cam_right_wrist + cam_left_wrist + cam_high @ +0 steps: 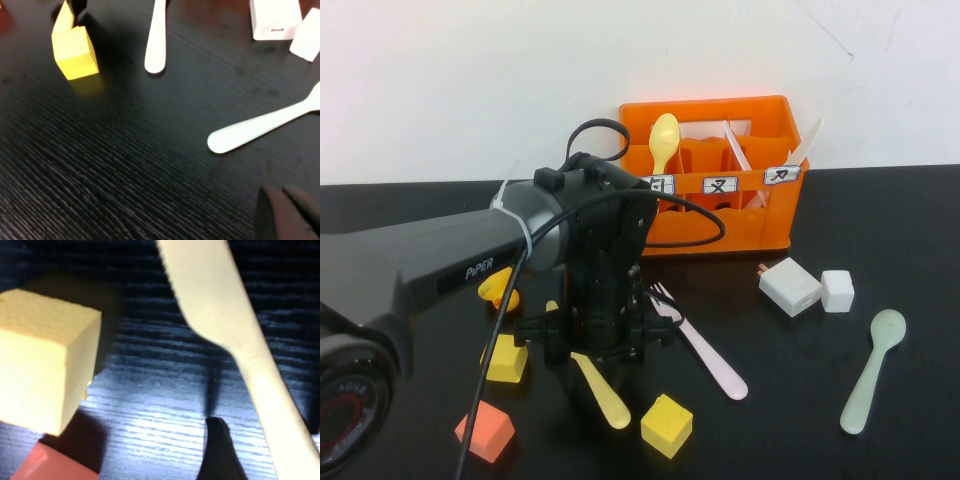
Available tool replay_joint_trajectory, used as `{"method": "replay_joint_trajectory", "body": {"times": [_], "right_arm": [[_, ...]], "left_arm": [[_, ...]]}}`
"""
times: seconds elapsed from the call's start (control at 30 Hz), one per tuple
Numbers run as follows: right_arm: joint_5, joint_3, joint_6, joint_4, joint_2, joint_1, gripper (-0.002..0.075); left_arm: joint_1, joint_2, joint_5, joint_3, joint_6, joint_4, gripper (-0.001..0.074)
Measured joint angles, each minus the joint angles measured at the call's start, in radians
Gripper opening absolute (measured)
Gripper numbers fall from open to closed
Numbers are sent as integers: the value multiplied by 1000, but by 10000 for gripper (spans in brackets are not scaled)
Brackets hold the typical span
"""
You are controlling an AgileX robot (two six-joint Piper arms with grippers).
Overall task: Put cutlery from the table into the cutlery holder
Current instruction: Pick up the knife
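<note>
The tabletop carries the cutlery holder at the far middle. The pale yellow knife lies near-left, its length running far-left to near-right, under the left pincer, whose fingers stand apart over it. The right pincer, fingers together, hovers near the mint spoon.

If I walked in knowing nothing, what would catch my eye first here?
Probably the big dark left arm, its left gripper lowered over a pale yellow knife on the black table, among yellow and orange blocks. Behind it stands the bright orange cutlery holder. A pink fork and mint-green spoon lie to the right; the right gripper hovers shut above the table.
</note>
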Motion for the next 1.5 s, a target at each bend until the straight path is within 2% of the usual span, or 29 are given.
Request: {"method": "replay_joint_trajectory", "body": {"times": [0.33, 0.6, 0.7, 0.87, 1.5], "right_arm": [[0, 0, 0, 0, 0, 0, -2], [0, 0, -4, 0, 0, 0, -2], [-2, 0, -4, 0, 0, 0, -2], [-6, 0, -4, 0, 0, 0, -2], [-6, 0, -22, 0, 0, 0, -2]], "left_arm": [[5, -4, -7, 0, -15, 16, 385], [44, -17, -55, 64, 61, -47, 371], [46, -28, -98, 95, 65, -57, 315], [46, -39, -143, 117, 74, -65, 132], [46, -75, -221, 138, 25, -26, 127]]}}
